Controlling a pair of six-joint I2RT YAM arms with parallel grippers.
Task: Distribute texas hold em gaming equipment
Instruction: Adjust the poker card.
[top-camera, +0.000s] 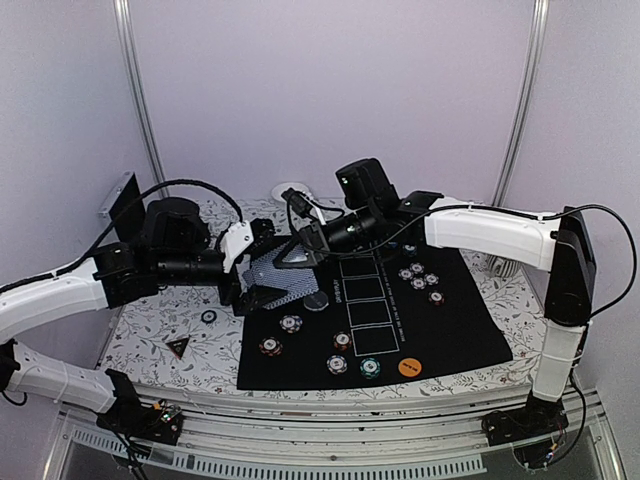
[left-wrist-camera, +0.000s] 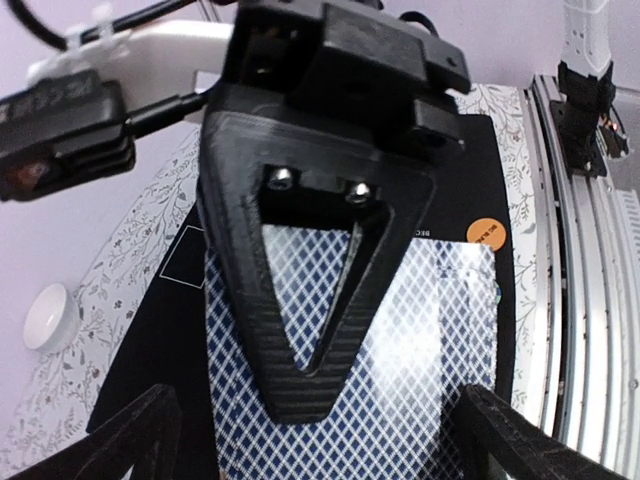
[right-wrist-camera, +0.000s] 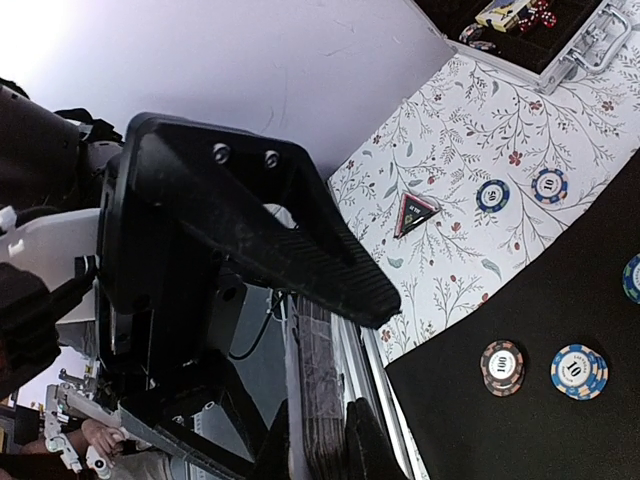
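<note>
Your right end effector (top-camera: 298, 255) clamps the playing cards (top-camera: 281, 285) at the mat's (top-camera: 450, 330) ten o'clock; your left end effector (left-wrist-camera: 318, 400) gapes wide around them.

White link shells (top-camera: 490, 230), black joint housings (top-camera: 175, 225), black external cables (top-camera: 190, 183). Black triangular open-frame fingers (left-wrist-camera: 262, 300), ribbed, two silver screws (left-wrist-camera: 283, 178).
</note>
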